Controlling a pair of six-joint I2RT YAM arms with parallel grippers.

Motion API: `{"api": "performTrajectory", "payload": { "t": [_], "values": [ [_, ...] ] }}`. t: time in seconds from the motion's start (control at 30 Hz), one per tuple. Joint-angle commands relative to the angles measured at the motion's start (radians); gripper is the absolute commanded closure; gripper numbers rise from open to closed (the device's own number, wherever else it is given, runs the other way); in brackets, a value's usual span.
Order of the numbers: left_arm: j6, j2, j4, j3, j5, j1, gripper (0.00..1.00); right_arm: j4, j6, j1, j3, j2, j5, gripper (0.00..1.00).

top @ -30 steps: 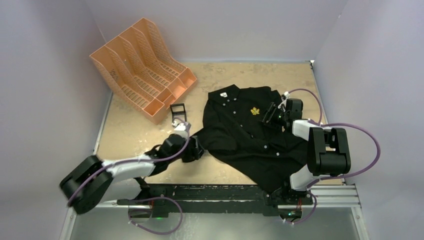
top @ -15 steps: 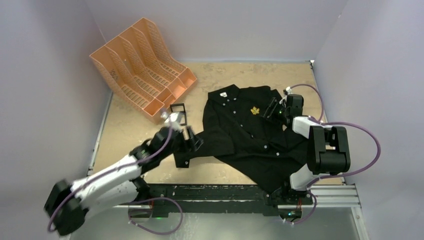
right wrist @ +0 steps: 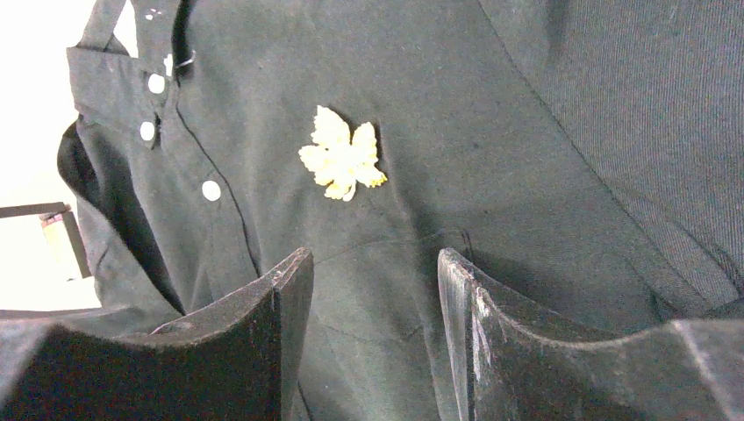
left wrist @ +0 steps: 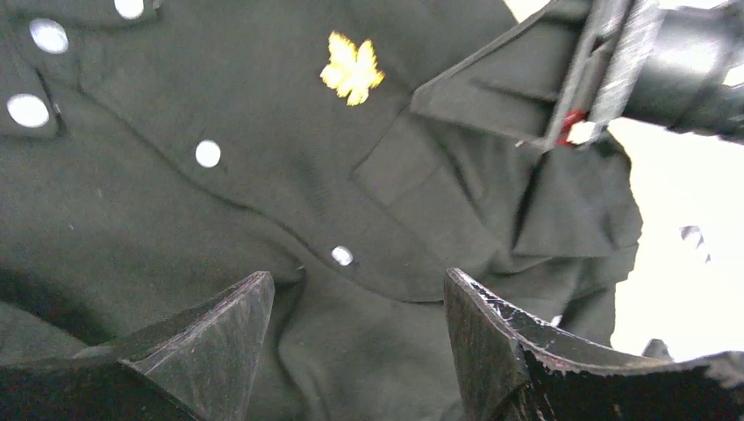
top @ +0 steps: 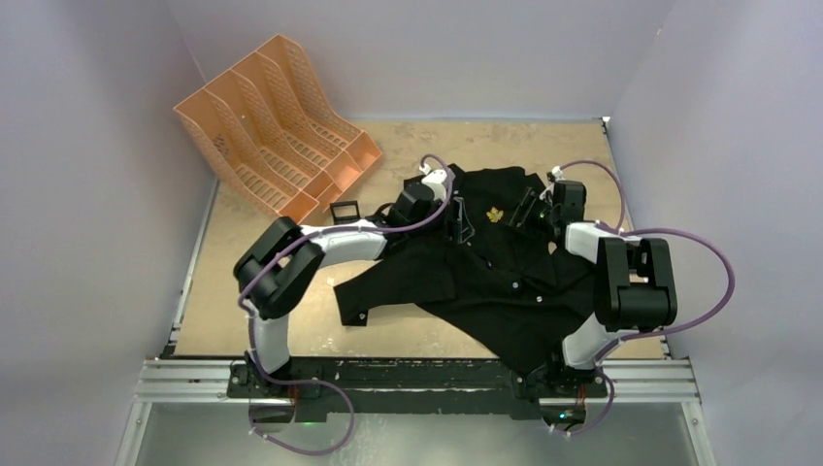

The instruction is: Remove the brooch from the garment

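Observation:
The black garment (top: 485, 282) lies spread on the table, collar at the far side. The gold leaf brooch (top: 495, 215) is pinned on its chest. My left gripper (top: 464, 221) hovers over the button placket just left of the brooch, open and empty. In the left wrist view (left wrist: 358, 276) the brooch (left wrist: 352, 68) lies ahead of the fingertips on the garment (left wrist: 132, 219). My right gripper (top: 527, 209) is just right of the brooch, open and empty. In the right wrist view (right wrist: 375, 254) the brooch (right wrist: 342, 164) lies just beyond the tips on the garment (right wrist: 526, 132).
An orange file rack (top: 277, 121) stands at the back left. A small black frame (top: 345, 210) sits on the table beside it, left of the shirt. The right gripper's body (left wrist: 561, 79) shows in the left wrist view. Walls close in the table on three sides.
My left arm has moved away from the left sleeve and swung right, over the shirt's chest next to the brooch. The sleeve lies stretched out to the left. The right gripper has edged forward.

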Motion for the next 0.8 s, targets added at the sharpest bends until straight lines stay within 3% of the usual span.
{"api": "performTrajectory", "payload": {
  "t": [0.0, 0.27, 0.47, 0.6, 0.77],
  "values": [
    [0.014, 0.067, 0.052, -0.020, 0.050, -0.001, 0.31, -0.011, -0.012, 0.003, 0.029, 0.018, 0.001, 0.42],
    [-0.038, -0.062, 0.131, -0.388, 0.021, 0.001, 0.31, -0.011, -0.017, 0.003, -0.005, 0.021, 0.013, 0.42],
    [-0.035, -0.259, 0.059, -0.583, -0.024, -0.001, 0.31, -0.015, -0.026, 0.003, -0.027, 0.000, 0.040, 0.42],
    [-0.003, -0.368, -0.043, -0.591, -0.075, -0.003, 0.30, -0.028, -0.035, 0.014, -0.028, -0.038, 0.026, 0.43],
    [0.083, -0.413, -0.130, -0.417, -0.115, -0.008, 0.29, -0.044, -0.048, 0.107, 0.038, -0.078, 0.018, 0.43]
  ]
}}
